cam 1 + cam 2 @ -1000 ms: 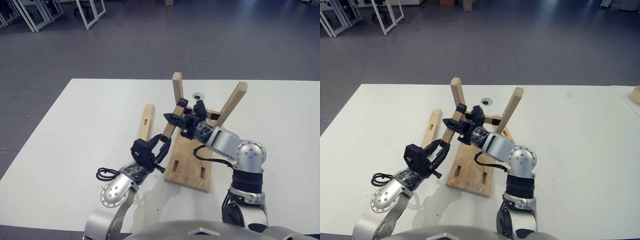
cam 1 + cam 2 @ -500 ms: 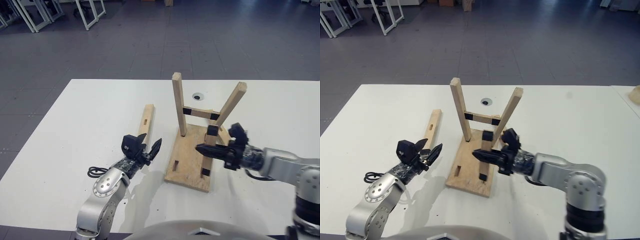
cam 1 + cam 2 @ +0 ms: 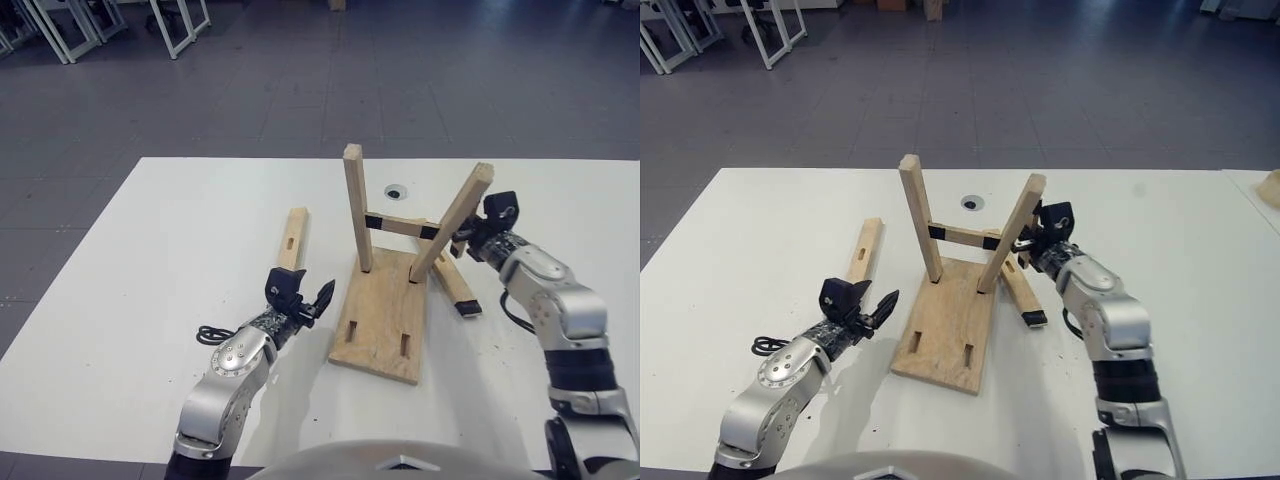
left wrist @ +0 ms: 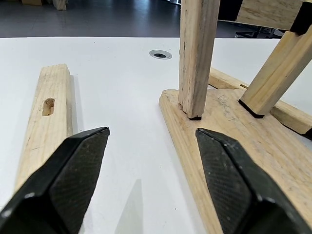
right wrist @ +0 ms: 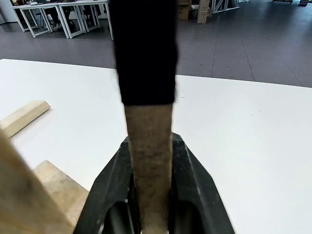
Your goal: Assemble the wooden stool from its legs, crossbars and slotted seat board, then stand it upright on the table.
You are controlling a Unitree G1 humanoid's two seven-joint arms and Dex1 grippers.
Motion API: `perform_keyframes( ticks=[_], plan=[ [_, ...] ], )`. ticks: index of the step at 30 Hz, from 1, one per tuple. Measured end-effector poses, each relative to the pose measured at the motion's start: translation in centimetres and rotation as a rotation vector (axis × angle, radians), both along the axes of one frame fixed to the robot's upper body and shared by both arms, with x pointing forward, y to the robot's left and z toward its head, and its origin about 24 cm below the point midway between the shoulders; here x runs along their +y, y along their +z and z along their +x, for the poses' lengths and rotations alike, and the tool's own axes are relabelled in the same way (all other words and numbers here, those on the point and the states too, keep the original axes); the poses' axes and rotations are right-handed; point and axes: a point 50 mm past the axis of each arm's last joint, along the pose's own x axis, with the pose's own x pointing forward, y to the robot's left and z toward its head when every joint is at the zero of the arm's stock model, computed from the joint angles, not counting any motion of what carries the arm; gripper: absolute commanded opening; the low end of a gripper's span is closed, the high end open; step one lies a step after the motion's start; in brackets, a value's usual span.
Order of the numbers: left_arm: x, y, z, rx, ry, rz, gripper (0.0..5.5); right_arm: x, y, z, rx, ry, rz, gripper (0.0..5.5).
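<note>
the seat board [image 3: 385, 300] lies flat on the white table [image 3: 180, 250], and it is the one thing here that holds others: two legs stand in its far end, one upright leg [image 3: 356, 205] and one tilted leg [image 3: 462, 205] that leans out to the right, and one crossbar [image 3: 400, 226] with black ends joins them. two slots [image 3: 352, 328] at the board's near end show as open cuts. one loose leg [image 3: 292, 238] with a cut in its side lies on the table left of the board, apart from it. one black-capped bar [image 3: 456, 288] lies just beside the board's right edge, near the foot of the tilted leg

the left gripper [image 3: 303, 297] hangs low over the table between the loose leg and the board, its fingers [image 4: 63, 180] spread wide and gripping nothing. the right gripper [image 3: 462, 243] sits against the tilted leg, just right of the crossbar joint, clamped tight on a banded bar [image 5: 148, 170] of wood with a black band; i cannot tell whether that bar is the tilted leg itself
</note>
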Motion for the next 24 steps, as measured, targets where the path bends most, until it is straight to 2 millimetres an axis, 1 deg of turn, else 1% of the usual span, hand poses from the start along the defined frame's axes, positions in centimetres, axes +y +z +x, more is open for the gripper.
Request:
perform_keyframes(
  ticks=[1, 3, 6, 8, 14, 18, 24],
  plan=[
    [0.0, 0.0, 0.1, -0.002, 0.002, 0.005, 3.29, 0.7, -0.2, 0.5, -0.007, 0.008, 0.017, 0.40],
    [0.0, 0.0, 0.2, -0.002, 0.004, 0.009, 3.29, 0.9, -0.8, 0.9, -0.006, 0.009, 0.032, 0.40],
    [0.0, 0.0, 0.2, -0.002, 0.004, 0.009, 3.29, 0.5, -2.3, 1.2, 0.015, -0.020, 0.041, 0.40],
    [0.0, 0.0, 0.2, -0.002, 0.004, 0.010, 3.29, -0.1, -2.8, 1.3, 0.015, -0.050, 0.049, 0.40],
    [0.0, -0.1, 0.2, -0.003, 0.006, 0.018, 3.29, -1.1, -3.2, 1.5, -0.001, -0.094, 0.065, 0.40],
    [-0.1, -0.1, 0.2, -0.003, 0.007, 0.013, 3.29, -0.9, -3.3, 1.5, -0.013, -0.085, 0.058, 0.40],
    [0.0, -0.1, 0.2, -0.004, 0.010, 0.022, 3.29, -0.2, -3.8, 0.4, -0.018, -0.066, 0.075, 0.40]
  ],
)
